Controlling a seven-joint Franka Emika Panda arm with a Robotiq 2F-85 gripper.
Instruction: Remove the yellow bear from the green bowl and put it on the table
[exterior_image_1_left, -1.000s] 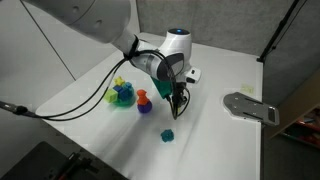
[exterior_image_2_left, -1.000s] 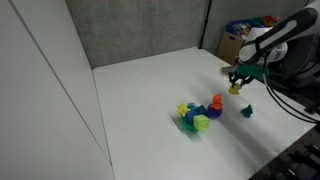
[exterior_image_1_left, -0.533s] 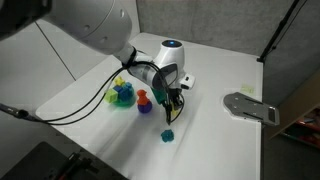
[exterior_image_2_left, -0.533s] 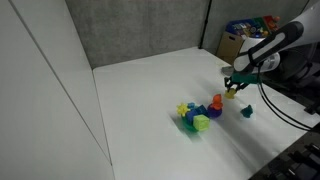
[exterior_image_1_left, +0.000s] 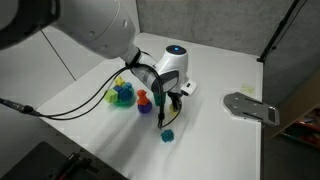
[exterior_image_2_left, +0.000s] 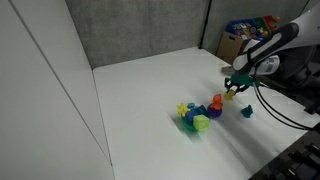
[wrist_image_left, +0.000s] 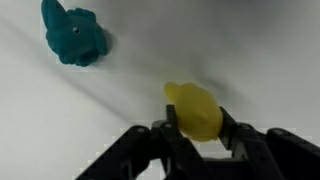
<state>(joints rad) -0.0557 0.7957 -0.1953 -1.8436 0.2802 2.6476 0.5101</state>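
Since the earlier frames, the gripper (exterior_image_1_left: 166, 115) had come lower over the table (exterior_image_1_left: 225, 140) and slid toward the lower middle of the frame, closer to the small teal toy (exterior_image_1_left: 168, 134).

In the wrist view the gripper (wrist_image_left: 196, 128) entered from the bottom edge, its two dark fingers (wrist_image_left: 165, 131) closed in on the yellow bear (wrist_image_left: 195, 107), one on each side. The bear's rounded top stuck out above the fingertips. Behind it lay the white table (wrist_image_left: 60, 110), and the teal toy (wrist_image_left: 74, 38) sat in the upper left of that frame, well apart from the bear.

In an exterior view the yellow bear (exterior_image_2_left: 230, 95) showed as a tiny yellow spot at the tip of the gripper (exterior_image_2_left: 231, 91), right of centre. Whether it touched the tabletop could not be told. The teal toy (exterior_image_2_left: 247, 111) lay just below and to the right of it.

The green bowl (exterior_image_1_left: 118, 98) stood left of the gripper, apart from it, with a blue toy (exterior_image_1_left: 124, 94) in it. A red-orange toy (exterior_image_1_left: 143, 99) stood between bowl and gripper. In an exterior view the bowl (exterior_image_2_left: 196, 124) sat at lower centre.
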